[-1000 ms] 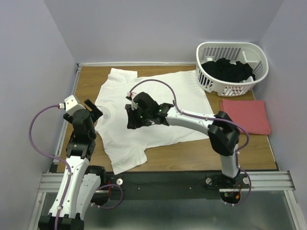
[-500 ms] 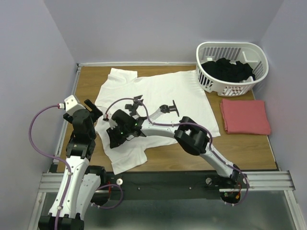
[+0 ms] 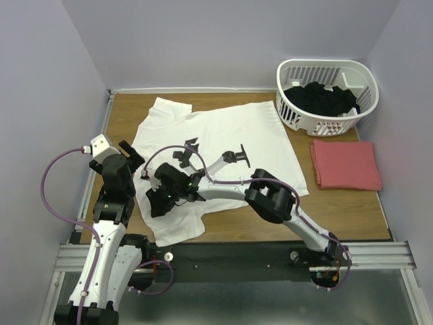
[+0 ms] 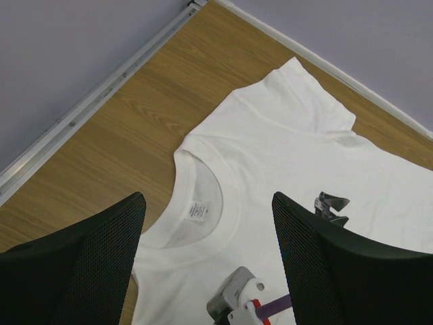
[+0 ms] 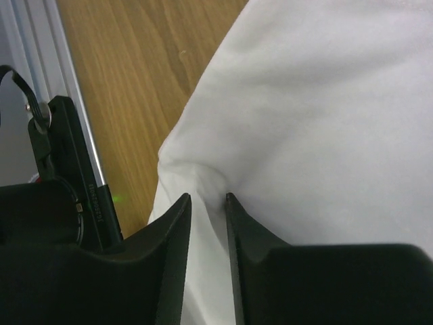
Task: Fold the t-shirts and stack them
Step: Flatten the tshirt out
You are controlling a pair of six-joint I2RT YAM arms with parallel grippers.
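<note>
A large white t-shirt (image 3: pixel 230 135) lies spread on the wooden table, its collar (image 4: pixel 203 196) toward the left. My right gripper (image 3: pixel 157 205) reaches across it to its near-left edge. In the right wrist view the narrow jaws (image 5: pixel 208 198) stand slightly open around a raised fold of the white cloth (image 5: pixel 325 122). My left gripper (image 3: pixel 132 159) hangs open above the collar side, and its fingers (image 4: pixel 207 198) hold nothing. A salmon-red t-shirt (image 3: pixel 345 164) lies folded flat at the right.
A white slatted basket (image 3: pixel 292 114) with dark clothes (image 3: pixel 321 98) stands at the back right. A metal rail (image 3: pixel 95 183) runs along the table's left edge, close to my left arm. Walls close in the left, back and right sides.
My right arm has swung left from the shirt's middle to its near-left edge and now is at a fold of cloth. The left arm has stayed still.
</note>
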